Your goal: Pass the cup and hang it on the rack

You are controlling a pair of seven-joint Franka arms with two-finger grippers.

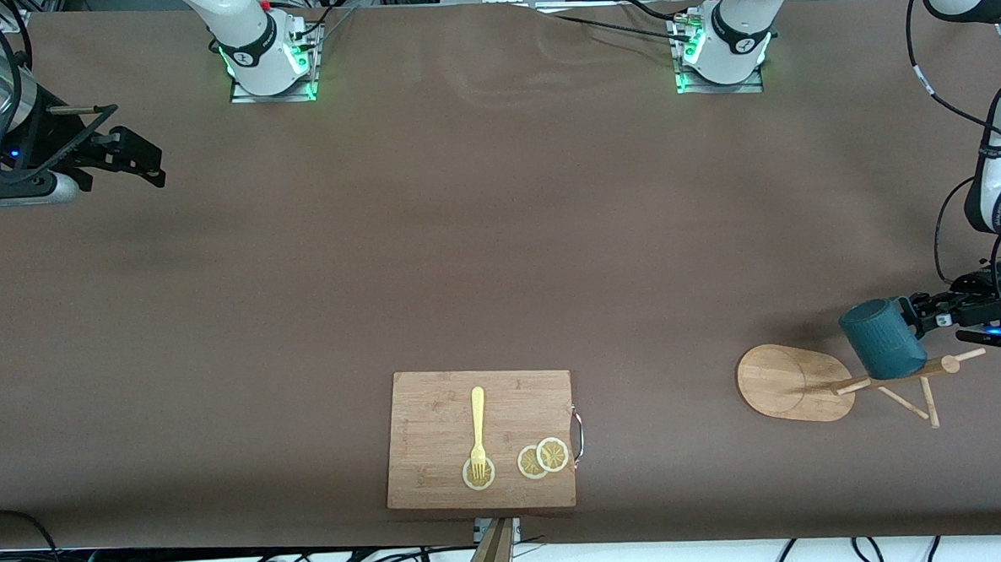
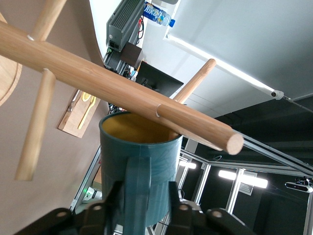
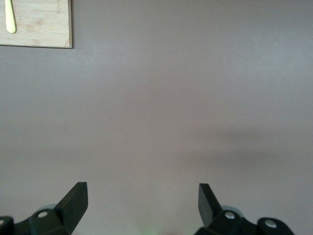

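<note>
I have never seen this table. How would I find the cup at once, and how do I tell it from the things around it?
Start at the brown table and go to the left arm's end, where the rack, a light bamboo mug tree, stands. The cup is up by its pegs, with the left gripper at its handle. It is the only dark teal thing there, mustard-yellow inside; everything near it is pale wood.

From where I stand, the cup (image 1: 881,339) covers the stretch of the rack (image 1: 796,382) post it hangs over. In the left wrist view one peg (image 2: 188,128) crosses over the cup's mouth, and its tip shows beyond the rim. Where the left gripper (image 1: 916,318) meets the handle is too dark to make out. Both arms run off the frame's side edges. The right wrist view cuts the cutting board (image 3: 41,27) down to one corner and the fork (image 3: 10,19) to a stub.
</note>
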